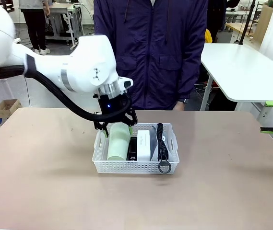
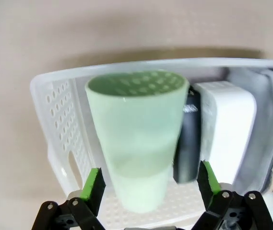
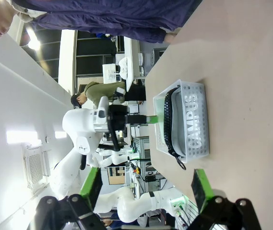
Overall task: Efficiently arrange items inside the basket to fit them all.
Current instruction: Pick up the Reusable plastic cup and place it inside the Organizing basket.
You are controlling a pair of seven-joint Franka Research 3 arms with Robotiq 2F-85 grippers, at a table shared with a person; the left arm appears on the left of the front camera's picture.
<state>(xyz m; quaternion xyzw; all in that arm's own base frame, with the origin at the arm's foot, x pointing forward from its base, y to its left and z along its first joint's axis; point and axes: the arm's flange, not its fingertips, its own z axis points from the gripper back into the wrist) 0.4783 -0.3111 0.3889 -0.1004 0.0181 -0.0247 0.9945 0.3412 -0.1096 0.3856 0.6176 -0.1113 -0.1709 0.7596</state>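
Note:
The white basket sits mid-table in front of a person. A pale green cup lies on its side in the left part, with a black stapler, a small white box and the grey zip pouch packed in a row to its right. My left gripper hangs open just over the cup. In the left wrist view the cup lies between the fingers with a gap on each side. My right gripper stands open at the table's right edge, with nothing between its jaws.
The person in a dark jacket stands at the far side, right behind the basket. A white table stands at the back right. In the right wrist view the basket shows the pouch through its lattice.

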